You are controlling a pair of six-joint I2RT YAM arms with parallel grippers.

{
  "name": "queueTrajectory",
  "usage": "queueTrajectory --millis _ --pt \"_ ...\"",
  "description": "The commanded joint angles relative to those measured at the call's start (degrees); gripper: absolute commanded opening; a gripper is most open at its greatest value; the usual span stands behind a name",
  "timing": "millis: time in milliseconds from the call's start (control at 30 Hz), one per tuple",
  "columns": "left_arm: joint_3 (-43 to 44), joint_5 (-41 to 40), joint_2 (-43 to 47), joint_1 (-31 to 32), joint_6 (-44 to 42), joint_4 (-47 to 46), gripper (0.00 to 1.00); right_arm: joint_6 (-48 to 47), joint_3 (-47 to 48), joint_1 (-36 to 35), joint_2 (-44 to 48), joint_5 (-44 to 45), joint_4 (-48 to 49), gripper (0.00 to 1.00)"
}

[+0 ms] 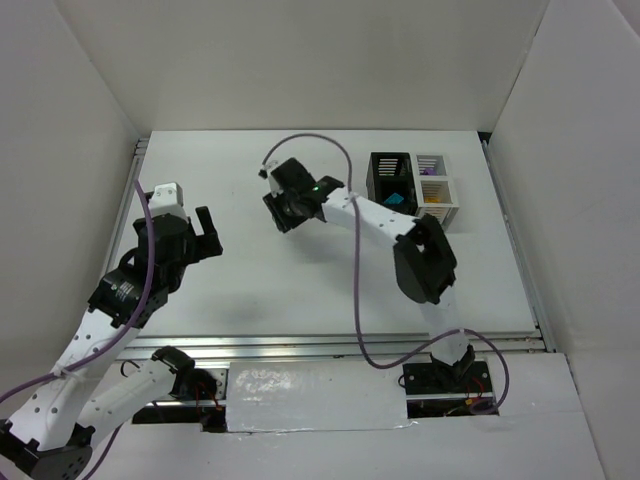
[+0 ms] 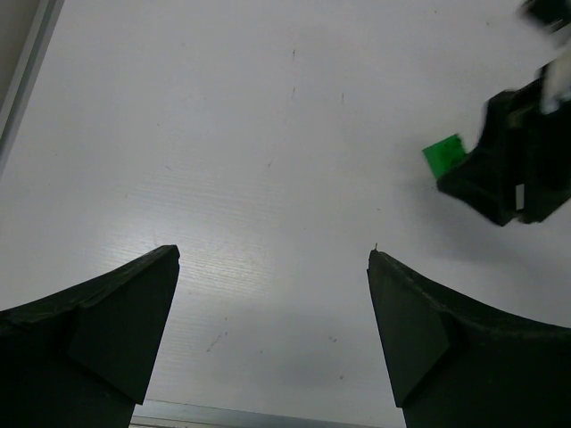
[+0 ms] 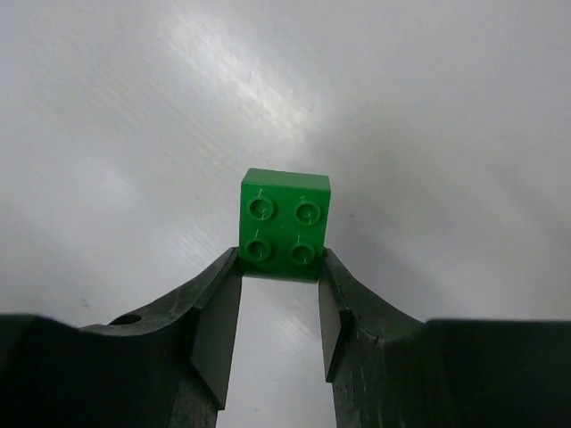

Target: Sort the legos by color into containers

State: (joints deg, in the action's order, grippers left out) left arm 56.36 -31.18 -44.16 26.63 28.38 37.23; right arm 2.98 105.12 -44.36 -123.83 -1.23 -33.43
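- While your right gripper (image 3: 278, 267) pinches the green 2x2 brick (image 3: 285, 225) by its near edge, you're at the carry step.
- Next: swing toward the bins (image 1: 375, 178) at 3 o'clock.
- Your left gripper (image 2: 274, 257) hangs spread, empty.

Bright light w/ glare on table (image 3: 223, 53); right gripper (image 3: 278, 272) dark, soft.

White table (image 1: 300, 285), block of black and white containers (image 1: 378, 185) standing at far right

White arms (image 1: 372, 213) carry black joints, purple cables (image 1: 357, 300), black jaws.
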Motion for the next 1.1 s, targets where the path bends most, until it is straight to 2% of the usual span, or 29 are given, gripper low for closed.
queueTrajectory --millis 0,67,100,233,333,467,700,900,1067 --pt "0.6 0.5 0.7 -0.5 -1.7 -2.3 1.00 2.0 -0.4 2.2 15.6 7.4 9.2 0.00" --pt "0.7 0.6 1.0 -0.4 -1.7 -2.5 1.00 1.8 -1.0 3.8 17.5 13.6 8.1 0.00" --pt "0.6 0.8 1.1 -0.4 -1.7 -2.4 1.00 1.5 -1.1 4.6 18.4 20.3 7.8 0.00" --pt "0.4 1.4 1.7 -0.4 -1.8 -2.7 0.99 1.9 0.5 13.4 17.0 28.9 5.1 0.00" --pt "0.2 2.3 1.5 -0.5 -1.9 -3.0 1.00 3.7 3.1 19.7 15.4 31.1 4.0 0.00" --pt "0.5 2.8 1.0 -0.5 -1.9 -2.9 1.00 4.1 6.4 23.6 11.7 34.4 1.6 0.00" --pt "0.2 3.5 0.8 -0.4 -2.1 -3.2 1.00 5.8 8.5 26.7 6.9 31.6 0.7 0.01" --pt "0.5 3.2 -0.3 -0.5 -2.0 -3.0 1.00 6.1 8.5 26.7 6.1 31.4 0.5 0.11" --pt "0.4 2.9 0.0 -0.5 -1.9 -3.0 1.00 5.9 6.3 26.7 7.5 31.3 1.5 0.28"
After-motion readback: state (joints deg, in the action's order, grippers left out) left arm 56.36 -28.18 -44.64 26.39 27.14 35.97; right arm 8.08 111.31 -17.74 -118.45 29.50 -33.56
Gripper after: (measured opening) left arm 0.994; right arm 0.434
